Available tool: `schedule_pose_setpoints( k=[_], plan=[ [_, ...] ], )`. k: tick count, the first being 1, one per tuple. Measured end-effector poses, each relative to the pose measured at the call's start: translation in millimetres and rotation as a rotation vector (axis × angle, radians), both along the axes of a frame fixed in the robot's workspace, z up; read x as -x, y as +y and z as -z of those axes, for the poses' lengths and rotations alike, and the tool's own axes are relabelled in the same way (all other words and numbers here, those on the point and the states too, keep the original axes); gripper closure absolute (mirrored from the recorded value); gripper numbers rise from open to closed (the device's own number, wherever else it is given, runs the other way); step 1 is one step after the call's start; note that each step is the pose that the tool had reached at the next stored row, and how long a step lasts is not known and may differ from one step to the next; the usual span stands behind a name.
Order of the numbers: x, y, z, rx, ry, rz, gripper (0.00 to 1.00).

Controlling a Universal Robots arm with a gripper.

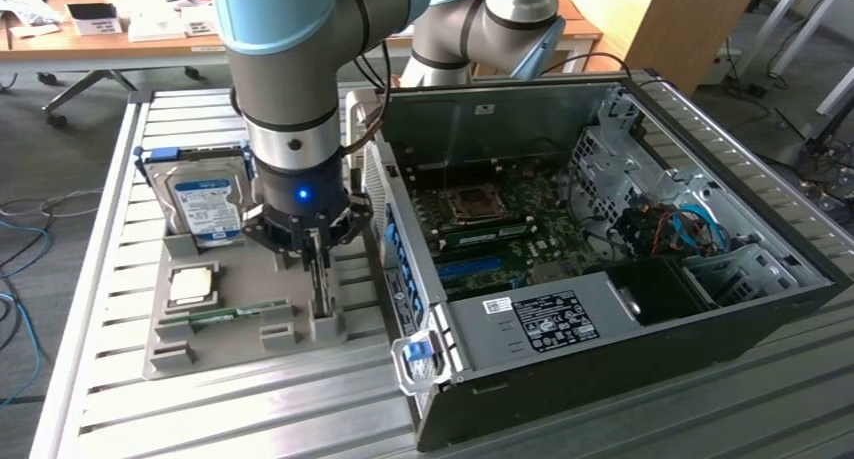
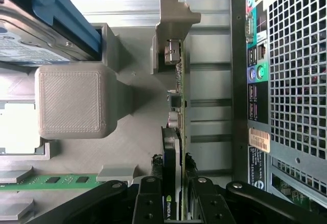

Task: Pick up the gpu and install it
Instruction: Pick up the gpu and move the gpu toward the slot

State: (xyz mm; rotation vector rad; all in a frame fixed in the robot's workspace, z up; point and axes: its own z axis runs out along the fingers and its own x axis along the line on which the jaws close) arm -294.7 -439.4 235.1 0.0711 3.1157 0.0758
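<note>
The arm stands over a grey tray [image 1: 227,354] on the slatted metal counter [image 1: 200,419]. The jaws are closed part of the way, and they have hold of the gpu [image 2: 172,157]. In the wrist view a finger [image 2: 152,198] presses against each face of the card, which stands on its edge between them with the black fan side showing. The card sits in its slot in the tray, and its end farthest from the jaws rests in a grey holder [image 2: 173,24].

The tray also holds other parts, all on the side of the jaws away from the computer case [image 1: 601,399]: a silver hard drive [image 1: 200,204] with a blue-white label, a square processor chip [image 1: 194,284] and a narrow green memory stick [image 1: 220,314].

The case lies open just beside the jaws on their other side. Inside it are the motherboard [image 1: 521,219] and a power supply [image 1: 554,319].
</note>
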Motion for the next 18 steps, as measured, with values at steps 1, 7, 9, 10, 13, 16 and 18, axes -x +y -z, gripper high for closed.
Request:
schedule_pose_setpoints(
  k=[1, 7, 9, 10, 13, 16, 18],
  plan=[
    [0.0, 0.0, -1.1, 0.0, 0.0001, 0.0, 0.73],
    [0.0, 0.0, -8.1, 0.0, 0.0001, 0.0, 0.73],
    [0.0, 0.0, -10.6, 0.0, 0.0001, 0.0, 0.73],
    [0.0, 0.0, -11.8, 0.0001, 0.0002, 0.0, 0.73],
    [0.0, 0.0, -15.6, 0.0, 0.0, 0.0, 0.73],
    [0.0, 0.0, -19.0, 0.0, 0.0001, 0.0, 0.73],
    [0.0, 0.0, -21.5, 0.0, 0.0001, 0.0, 0.73]
  ],
)
